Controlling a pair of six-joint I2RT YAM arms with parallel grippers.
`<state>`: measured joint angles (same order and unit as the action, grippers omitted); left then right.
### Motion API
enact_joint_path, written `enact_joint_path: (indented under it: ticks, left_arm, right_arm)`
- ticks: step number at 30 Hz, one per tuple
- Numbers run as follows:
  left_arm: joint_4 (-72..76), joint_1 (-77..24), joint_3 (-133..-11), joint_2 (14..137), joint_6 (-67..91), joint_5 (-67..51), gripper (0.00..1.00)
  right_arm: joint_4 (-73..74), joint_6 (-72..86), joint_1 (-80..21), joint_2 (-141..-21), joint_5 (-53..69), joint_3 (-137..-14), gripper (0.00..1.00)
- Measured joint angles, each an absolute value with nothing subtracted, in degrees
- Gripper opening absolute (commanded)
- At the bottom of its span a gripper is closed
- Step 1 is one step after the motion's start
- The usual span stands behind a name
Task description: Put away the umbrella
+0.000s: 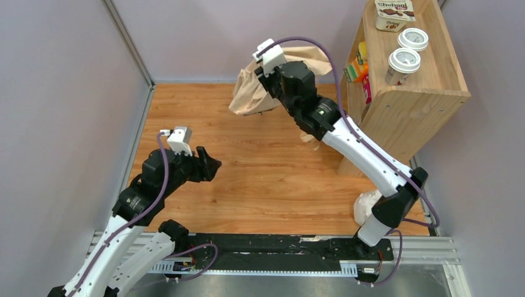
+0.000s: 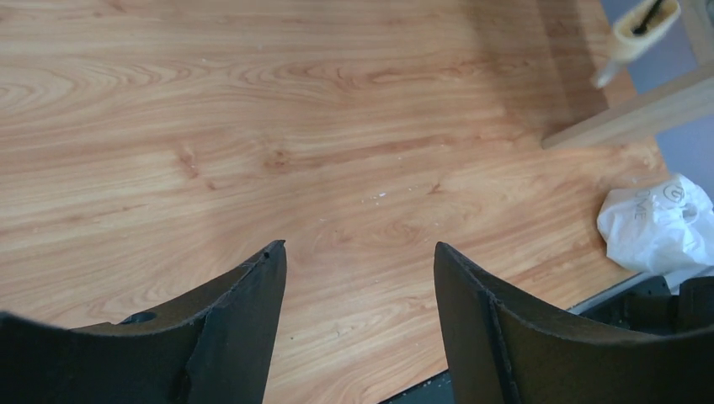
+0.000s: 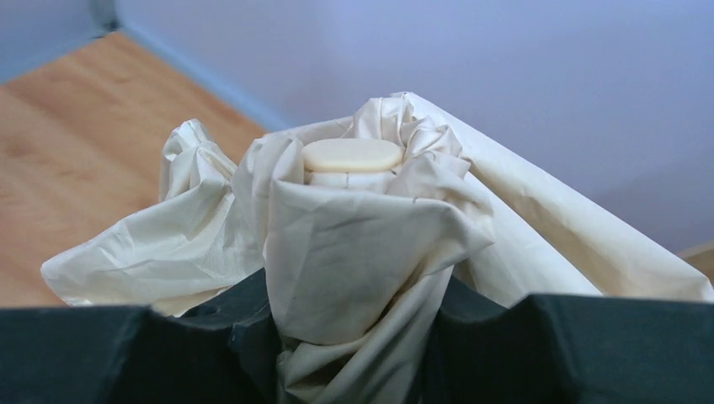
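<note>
Umbrella (image 1: 249,96) left of shelf (image 1: 422,106)

Left arm (image 1: 133,207) and right arm (image 1: 362,148): smooth white shells on the long links, black blocky housings at the joints. Along each one a thin purple cable (image 1: 303,38), loose in loops near the wrist. On each wrist a small white camera block (image 1: 180,139). Row of small dark screw dots on the right white link. One tiny green light (image 1: 321,112) on the black forearm. Fingers (image 2: 244,328) matt black, grainy, curved to a blunt tip; the right ones (image 3: 589,353) the same black.

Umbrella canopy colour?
The umbrella canopy is plain pale cream, no pattern; the right wrist view shows it best.
</note>
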<state>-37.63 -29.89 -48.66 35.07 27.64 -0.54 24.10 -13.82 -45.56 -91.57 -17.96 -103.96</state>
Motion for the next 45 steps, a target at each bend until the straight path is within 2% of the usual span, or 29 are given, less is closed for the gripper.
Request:
enact_joint_path:
  ticks: [4,8,15,20,22,25,29,33,42,45]
  left_arm:
    - [-38.3,-29.9,-48.5,28.4,27.8,3.0,0.71]
    - [-38.4,-29.9,-47.9,20.5,28.8,6.7,0.71]
    - [-39.0,-29.9,-43.5,14.3,31.8,10.9,0.70]
    - [-39.7,-29.9,-42.0,11.7,33.3,12.5,0.70]
    - [-39.9,-29.9,-41.6,10.5,33.8,12.7,0.68]
    - [-40.1,-29.9,-40.8,9.1,34.4,12.8,0.68]
    - [-40.3,-29.9,-39.3,8.5,35.4,12.6,0.68]
    - [-40.5,-29.9,-37.4,8.6,37.4,11.9,0.65]
    - [-40.6,-29.9,-35.5,15.4,47.1,7.3,0.62]
    - [-38.8,-29.9,-31.2,18.1,51.9,4.2,0.69]
  right_arm:
    - [10.6,-31.9,-45.6,-100.3,-29.0,-107.1,0.00]
    - [-6.7,-49.1,-45.9,-109.5,-36.1,-104.2,0.00]
    - [-36.8,-70.6,-50.8,-121.7,-42.4,-84.0,0.00]
    - [-41.8,-72.9,-57.8,-124.6,-43.2,-70.7,0.00]
    - [-39.1,-69.4,-60.8,-123.8,-43.2,-66.4,0.00]
    - [-25.7,-59.4,-63.0,-120.6,-40.3,-64.5,0.00]
    - [-3.7,-45.2,-62.1,-115.5,-32.6,-68.5,0.00]
    - [12.0,-35.5,-60.7,-115.2,-23.9,-74.3,0.00]
    - [27.3,-25.4,-54.6,-117.8,-3.7,-83.3,0.00]
    - [29.0,-24.8,-52.8,-118.6,1.2,-84.8,0.00]
